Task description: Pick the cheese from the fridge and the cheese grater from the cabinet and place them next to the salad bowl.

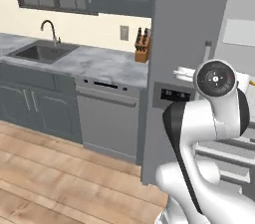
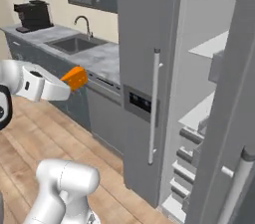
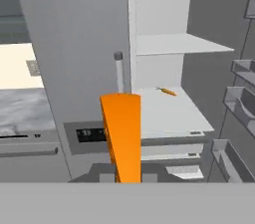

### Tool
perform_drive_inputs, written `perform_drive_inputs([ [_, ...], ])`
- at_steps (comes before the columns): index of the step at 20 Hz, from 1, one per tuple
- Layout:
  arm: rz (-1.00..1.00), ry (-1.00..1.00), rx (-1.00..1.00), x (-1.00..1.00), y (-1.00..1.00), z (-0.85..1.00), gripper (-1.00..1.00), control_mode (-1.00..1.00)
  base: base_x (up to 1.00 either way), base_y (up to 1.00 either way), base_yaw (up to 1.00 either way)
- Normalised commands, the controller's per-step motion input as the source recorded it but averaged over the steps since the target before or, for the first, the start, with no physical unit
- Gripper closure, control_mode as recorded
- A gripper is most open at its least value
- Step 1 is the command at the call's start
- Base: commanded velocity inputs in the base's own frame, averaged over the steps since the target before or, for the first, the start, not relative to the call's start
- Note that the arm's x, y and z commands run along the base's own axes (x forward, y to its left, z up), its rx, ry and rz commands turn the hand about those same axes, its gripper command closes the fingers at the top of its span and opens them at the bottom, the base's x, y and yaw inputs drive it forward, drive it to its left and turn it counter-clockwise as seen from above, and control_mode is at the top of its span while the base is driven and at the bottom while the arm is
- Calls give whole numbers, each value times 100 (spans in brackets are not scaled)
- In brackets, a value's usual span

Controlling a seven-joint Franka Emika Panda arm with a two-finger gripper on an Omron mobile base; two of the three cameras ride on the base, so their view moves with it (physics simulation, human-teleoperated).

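- The tall grey steel fridge [image 2: 144, 68] stands in front of the hand. Its right door is swung open and its left door, with the dark dispenser panel [image 3: 89, 133], is shut.
- Inside the fridge there are white shelves [image 3: 169, 108], straight ahead of the hand and a bit to its right.
- The grey stone counter [image 1: 94, 63] with a sink [image 1: 42, 51] sits off to the hand's left, well apart from it.
- A grey dishwasher [image 1: 107, 118] sits under that counter, just beside the fridge.
- The long bar handle [image 2: 154, 106] runs up the shut door, near the hand.
- The white gripper [image 2: 69, 84] is closed tight on the cheese. It is out in the open air, in front of the fridge, not inside it.
- The small orange cheese wedge [image 2: 75, 78] sticks out from the tips of the gripper. In the hand view it stands up tall and thin [image 3: 122, 136] right in the middle.
- A tiny orange thing [image 3: 167, 91] lies on the middle shelf, past the cheese. It looks like a carrot.
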Motion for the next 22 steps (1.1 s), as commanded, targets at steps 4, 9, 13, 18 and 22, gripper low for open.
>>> perform_drive_inputs([
  [4, 0, 0, 0, 0, 0, 0, 100, 100, -6, 39, 63],
  [9, 0, 0, 0, 0, 0, 0, 100, 100, -12, 43, 61],
  [13, 0, 0, 0, 0, 0, 0, 100, 100, -35, 74, 62],
  [18, 0, 0, 0, 0, 0, 0, 100, 100, -42, 66, 65],
  [22, 0, 0, 0, 0, 0, 0, 100, 100, -50, 56, 67],
])
